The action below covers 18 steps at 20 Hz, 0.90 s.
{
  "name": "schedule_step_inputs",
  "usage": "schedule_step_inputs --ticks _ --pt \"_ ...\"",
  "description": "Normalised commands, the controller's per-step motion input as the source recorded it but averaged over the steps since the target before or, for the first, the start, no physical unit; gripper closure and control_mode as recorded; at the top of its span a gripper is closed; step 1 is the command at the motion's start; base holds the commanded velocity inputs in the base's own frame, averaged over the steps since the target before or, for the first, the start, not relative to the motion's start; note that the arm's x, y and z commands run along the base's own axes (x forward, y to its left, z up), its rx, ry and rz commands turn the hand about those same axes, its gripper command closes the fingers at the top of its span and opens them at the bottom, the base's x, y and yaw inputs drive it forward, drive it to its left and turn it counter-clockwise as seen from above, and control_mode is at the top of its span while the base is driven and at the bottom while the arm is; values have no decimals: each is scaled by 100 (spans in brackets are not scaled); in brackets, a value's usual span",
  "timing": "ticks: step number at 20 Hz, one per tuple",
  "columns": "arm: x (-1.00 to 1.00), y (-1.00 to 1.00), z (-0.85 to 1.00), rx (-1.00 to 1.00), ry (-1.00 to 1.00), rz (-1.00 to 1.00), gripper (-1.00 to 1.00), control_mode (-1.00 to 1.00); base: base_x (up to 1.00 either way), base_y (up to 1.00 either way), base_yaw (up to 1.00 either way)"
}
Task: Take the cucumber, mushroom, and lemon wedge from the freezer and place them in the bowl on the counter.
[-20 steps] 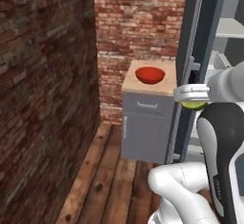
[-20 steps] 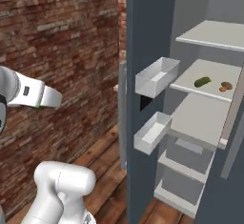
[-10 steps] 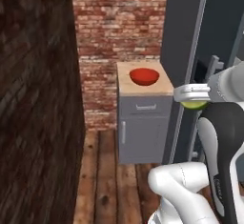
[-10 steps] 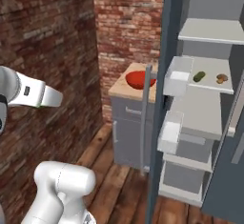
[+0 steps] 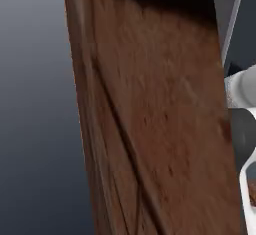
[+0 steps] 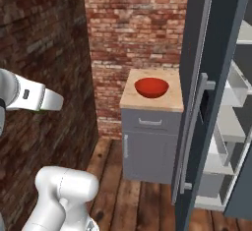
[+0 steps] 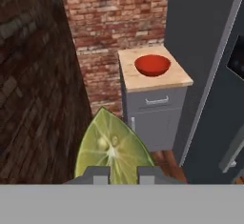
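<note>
The gripper (image 7: 122, 174) is closed narrowly on the lemon wedge (image 7: 113, 151), which stands up between its fingertips with the cut face toward the camera. I judge it is held so for carrying. The red bowl (image 7: 152, 65) sits on the bench (image 7: 177, 78) well ahead of the gripper, beside the open freezer (image 6: 206, 68) door.

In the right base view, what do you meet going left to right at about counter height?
Brick side wall → red bowl on the counter → open freezer door → freezer shelves.
</note>
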Motion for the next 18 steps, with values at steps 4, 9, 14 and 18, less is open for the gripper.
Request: schedule_step_inputs --ticks 4,9,14,18 --pt "0 0 0 0 0 0 100 100 81 39 -30" --pt "0 0 0 0 0 0 100 100 85 6 -26" --pt "0 0 0 0 0 0 100 100 83 0 -25" --pt "0 0 0 0 0 0 100 100 77 0 -20"
